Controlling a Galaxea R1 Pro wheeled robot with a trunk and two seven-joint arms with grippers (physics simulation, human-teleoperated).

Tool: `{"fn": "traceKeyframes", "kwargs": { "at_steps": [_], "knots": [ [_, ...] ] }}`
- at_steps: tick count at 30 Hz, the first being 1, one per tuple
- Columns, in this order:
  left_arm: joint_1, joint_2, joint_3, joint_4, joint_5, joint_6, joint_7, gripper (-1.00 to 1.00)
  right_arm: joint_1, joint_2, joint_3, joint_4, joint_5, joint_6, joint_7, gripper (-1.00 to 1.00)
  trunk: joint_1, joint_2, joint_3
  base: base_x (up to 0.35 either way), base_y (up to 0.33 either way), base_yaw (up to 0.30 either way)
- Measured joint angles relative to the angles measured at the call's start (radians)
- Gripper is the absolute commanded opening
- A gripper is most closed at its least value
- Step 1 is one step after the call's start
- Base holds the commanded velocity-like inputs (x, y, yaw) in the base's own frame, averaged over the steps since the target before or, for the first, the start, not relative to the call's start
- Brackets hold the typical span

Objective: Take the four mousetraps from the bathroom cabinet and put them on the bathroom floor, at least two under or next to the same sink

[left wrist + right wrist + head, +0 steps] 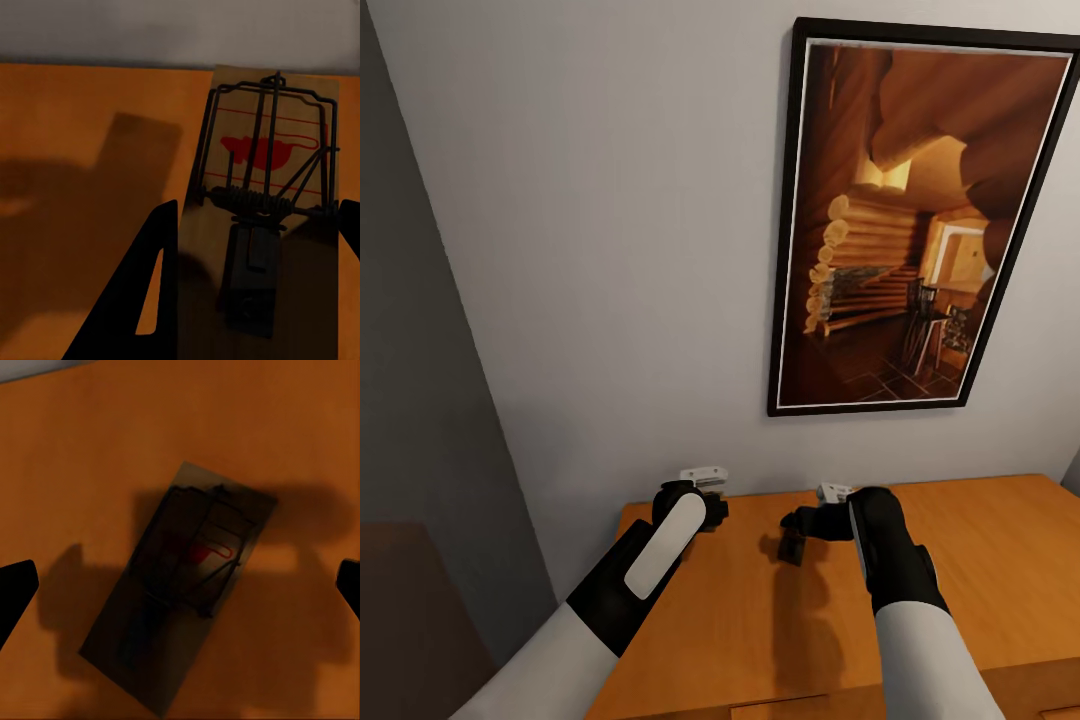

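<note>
Mousetrap at your left gripper: a flat wooden slab [262, 225] with a black wire frame, a coil spring across its middle and a red mark printed on the wood; it is held up above the cabinet top [980, 540] near the wall, between your left fingers.
Mousetrap under your right gripper: a second slab [180, 585], lying at a slant on the orange-brown wood, dark in the gripper's shadow, with the same wire frame and red mark.
Left arm: reaches forward over the near-left corner of the cabinet, the left gripper [705, 505] low by the wall.
Left gripper state: fingers apart on either side of the trap, holding it.
Right arm: stretched over the cabinet's middle, the right gripper [798, 540] pointing down.
Right gripper state: wide apart, fingertips [15, 592] well clear of the trap.
Wall: a framed picture [920, 220] hangs above the cabinet.
</note>
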Motion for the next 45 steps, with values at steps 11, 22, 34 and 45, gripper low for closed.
{"fn": "traceKeyframes", "kwargs": {
  "at_steps": [11,22,34,45],
  "knots": [
    [0.0,0.0,0.0,0.0,0.0,0.0,0.0,-1.0,0.0,0.0,-0.004,0.005,0.001,-0.042,0.001,1.0,0.0,0.0,0.0,0.0,0.0,0.0],
    [0.0,0.0,0.0,0.0,0.0,0.0,0.0,-1.0,0.0,0.0,-0.007,0.005,0.0,-0.056,0.005,1.0,0.0,0.0,0.0,0.0,0.0,0.0],
    [0.0,0.0,0.0,0.002,0.0,0.0,0.0,-1.0,0.0,0.0,0.171,0.004,-0.017,-0.051,-0.199,1.0,0.0,0.0,0.0,0.0,0.0,0.0],
    [0.0,0.0,0.0,0.002,0.0,0.0,0.0,-1.0,0.0,0.001,0.372,0.003,-0.431,-0.055,-0.58,1.0,0.0,0.0,0.0,0.0,0.0,0.0]
  ]
}}
